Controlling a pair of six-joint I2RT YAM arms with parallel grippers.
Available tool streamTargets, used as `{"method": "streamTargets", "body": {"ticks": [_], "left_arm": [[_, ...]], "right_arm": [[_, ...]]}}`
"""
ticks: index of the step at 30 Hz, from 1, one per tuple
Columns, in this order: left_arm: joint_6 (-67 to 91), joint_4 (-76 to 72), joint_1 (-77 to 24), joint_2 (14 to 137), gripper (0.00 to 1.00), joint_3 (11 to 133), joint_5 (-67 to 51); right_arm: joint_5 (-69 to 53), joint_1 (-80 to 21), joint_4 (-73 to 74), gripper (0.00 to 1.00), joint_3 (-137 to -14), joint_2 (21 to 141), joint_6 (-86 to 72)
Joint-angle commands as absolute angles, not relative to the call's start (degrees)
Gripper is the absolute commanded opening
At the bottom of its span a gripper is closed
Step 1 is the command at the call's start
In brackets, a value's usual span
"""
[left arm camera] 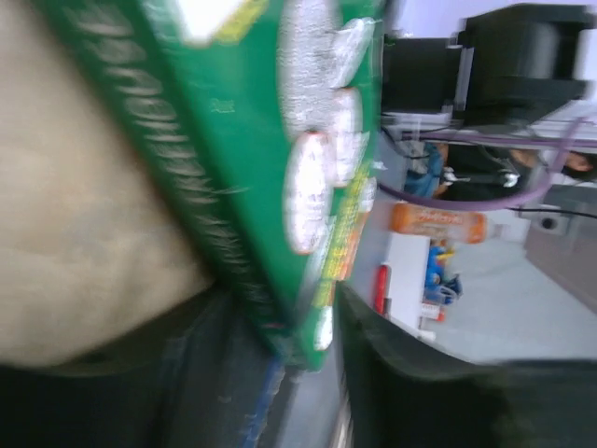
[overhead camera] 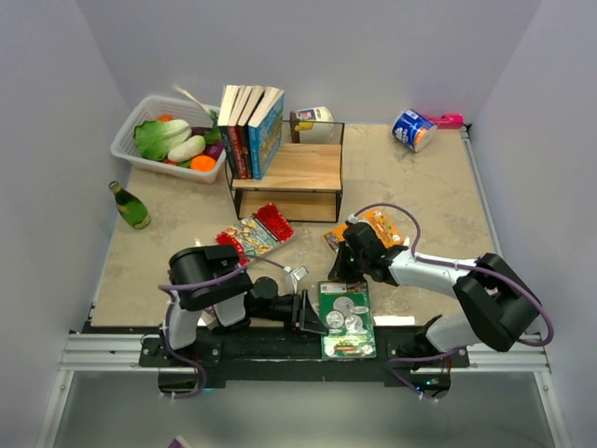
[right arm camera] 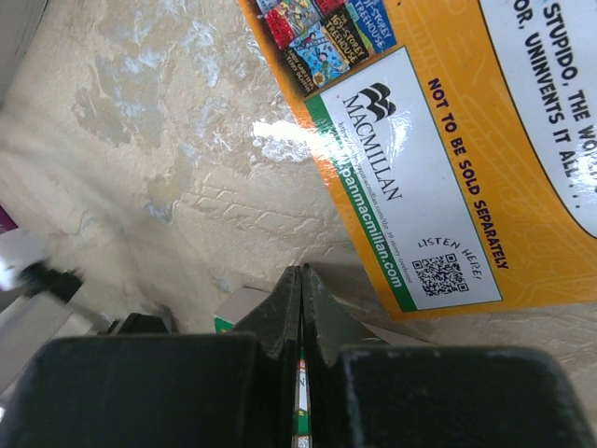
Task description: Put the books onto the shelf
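A green book with coins on its cover (overhead camera: 347, 319) (left arm camera: 252, 140) lies at the table's near edge. My left gripper (overhead camera: 308, 313) (left arm camera: 298, 364) is open around that book's left edge, with a gap showing beside the right finger (left arm camera: 420, 392); this view is blurred. My right gripper (overhead camera: 338, 271) (right arm camera: 301, 271) is shut, its tips at the green book's far edge (right arm camera: 224, 317), holding nothing. An orange book (overhead camera: 378, 224) (right arm camera: 448, 140) lies flat beside it. A red book (overhead camera: 256, 233) lies in front of the shelf (overhead camera: 289, 177), on whose top board several books (overhead camera: 250, 131) stand.
A white basket (overhead camera: 126, 145) of vegetables sits at the back left, with a green bottle (overhead camera: 131, 205) in front of it. A carton (overhead camera: 312, 119) stands behind the shelf. A blue-and-white can (overhead camera: 412, 129) and a pink object (overhead camera: 448, 119) lie at the back right.
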State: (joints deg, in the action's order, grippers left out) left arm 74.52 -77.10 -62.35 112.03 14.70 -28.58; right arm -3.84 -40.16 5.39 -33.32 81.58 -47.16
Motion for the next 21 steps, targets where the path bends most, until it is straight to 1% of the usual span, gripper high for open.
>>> {"method": "streamTargets", "body": {"ticks": [1, 2, 3, 7, 9, 10, 12, 13, 14, 17, 18, 20, 21], "left_arm": [[81.5, -101.9, -62.3, 118.9, 0.37, 13.6, -34.1], [81.4, -102.1, -61.9, 118.8, 0.33, 13.5, -34.0], [80.4, -101.5, -61.7, 117.9, 0.33, 13.7, -33.9], [75.2, -91.8, -61.3, 112.6, 0.4, 16.2, -33.6], [72.0, -85.6, -61.3, 109.8, 0.38, 18.3, -32.9], [71.0, -83.9, -61.3, 109.1, 0.29, 18.9, -32.7], [68.9, -80.3, -61.3, 107.8, 0.15, 20.2, -32.2], [68.5, -79.6, -61.3, 107.4, 0.02, 20.4, -32.0], [67.6, -78.6, -61.3, 107.1, 0.0, 20.4, -31.7], [65.8, -76.1, -61.3, 104.7, 0.0, 20.0, -31.4], [65.2, -75.2, -61.3, 103.0, 0.0, 20.0, -31.4], [62.9, -70.2, -61.4, 100.4, 0.0, 20.0, -30.9], [61.8, -68.0, -61.5, 97.1, 0.0, 20.1, -30.7]], "right_arm": [[-2.2, -40.6, 9.1, 0.0, -30.2, 83.3, -44.8], [-2.1, -40.6, 9.5, 0.0, -30.5, 83.3, -44.7], [-1.8, -40.6, 9.6, 0.0, -30.7, 83.1, -44.5], [-1.0, -40.5, 10.6, 0.0, -31.4, 82.8, -43.8], [-0.9, -40.5, 10.8, 0.0, -31.5, 83.0, -43.6], [-0.9, -40.6, 10.8, 0.0, -31.5, 83.1, -43.5], [-0.6, -40.6, 10.7, 0.0, -31.3, 83.1, -43.2], [-0.4, -40.5, 10.7, 0.0, -31.2, 83.0, -43.3], [-0.3, -40.6, 10.8, 0.0, -31.0, 82.9, -43.2], [1.0, -40.6, 13.3, 0.0, -31.8, 80.9, -42.7], [1.6, -40.6, 14.5, 0.0, -32.3, 78.6, -42.1], [3.8, -40.5, 20.0, 0.0, -34.8, 75.8, -41.5], [4.5, -40.6, 22.1, 0.02, -35.8, 73.9, -40.5]]}}
